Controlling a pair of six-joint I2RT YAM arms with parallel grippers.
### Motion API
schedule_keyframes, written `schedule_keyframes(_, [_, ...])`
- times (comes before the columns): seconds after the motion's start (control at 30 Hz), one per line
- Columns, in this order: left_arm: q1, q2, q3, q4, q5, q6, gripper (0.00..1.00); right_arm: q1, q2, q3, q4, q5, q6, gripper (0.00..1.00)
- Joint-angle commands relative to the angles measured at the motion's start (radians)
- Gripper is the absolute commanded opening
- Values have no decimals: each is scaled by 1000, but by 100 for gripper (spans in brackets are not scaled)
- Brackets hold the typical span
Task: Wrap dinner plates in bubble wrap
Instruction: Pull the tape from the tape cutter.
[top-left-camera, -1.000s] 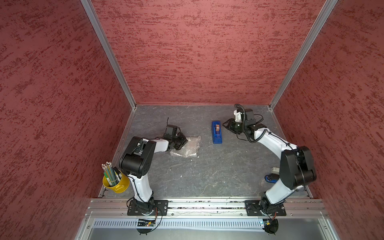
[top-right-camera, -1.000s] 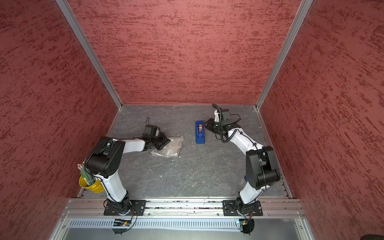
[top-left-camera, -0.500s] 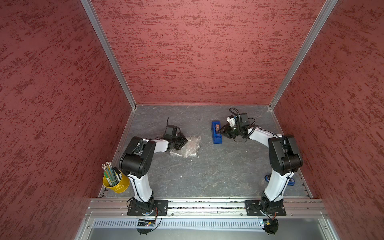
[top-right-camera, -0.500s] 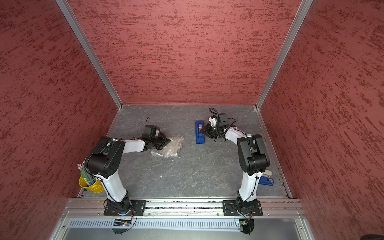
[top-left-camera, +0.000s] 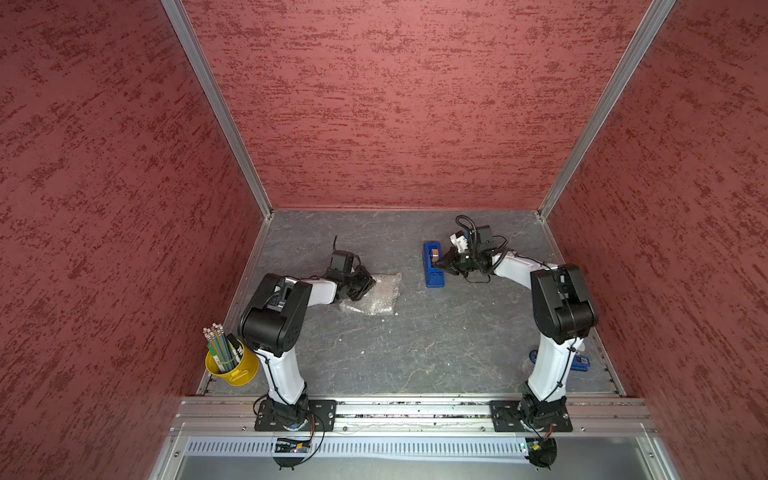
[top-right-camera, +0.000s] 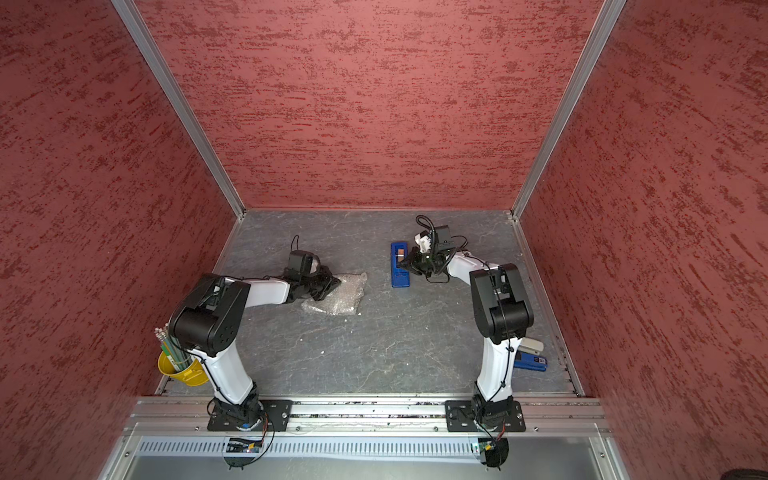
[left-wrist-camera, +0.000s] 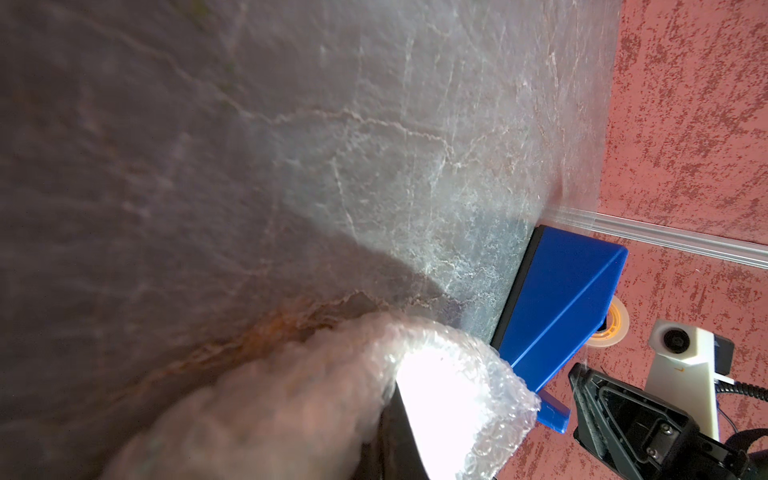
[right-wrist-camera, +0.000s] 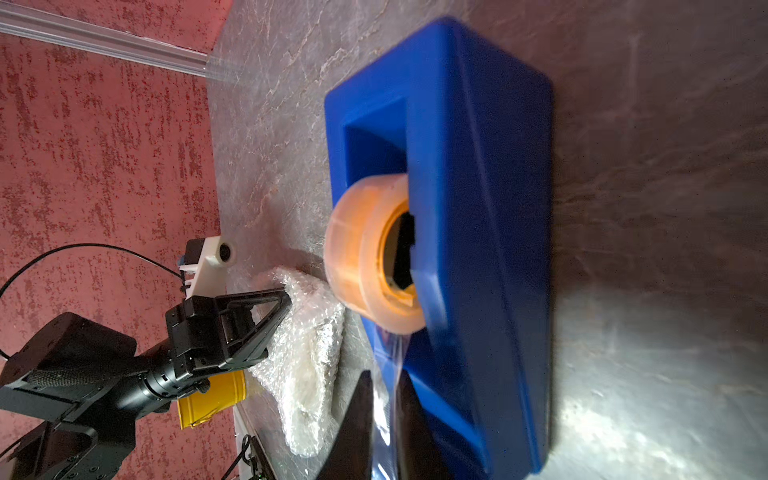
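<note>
Left wrist view shows the bubble wrap at its lower middle, seen close up and blurred as a crumpled whitish bundle. What it encloses cannot be made out. In both top views the bundle is found on the left half of the bench, about midway between its far and near edges. The side of the bundle facing the bench's left edge is pinched by the left gripper, whose jaws are pressed together on the plastic; this is confirmed in the right wrist view.

Well apart, right of centre and nearer the far edge, a blue tape dispenser is set lengthwise. An orange-tinted tape roll is seated in it. A clear tape strip is drawn from the roll and is nipped between the closed jaws of the right gripper, just beside the dispenser.

A yellow pencil cup is placed at the near left corner.
</note>
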Motion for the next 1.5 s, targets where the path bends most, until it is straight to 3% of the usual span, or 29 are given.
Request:
schedule_keyframes(0.0, [4,8,-39,-83,-9,15,0,-3,-3,23,9,-17,-10,6])
schedule_keyframes(0.13, [4,5,-49,-77,-10,12,0,-3,-9,20,16,-37,-2,0])
schedule_keyframes(1.0, [-5,-22,-84,-75,-28,-3,0,-5,-138,-128,174,-120,187,0])
schedule_keyframes(1.47, [-13,-3,-78,-75,-28,-3,0,5,-264,-305,230,-109,232,0])
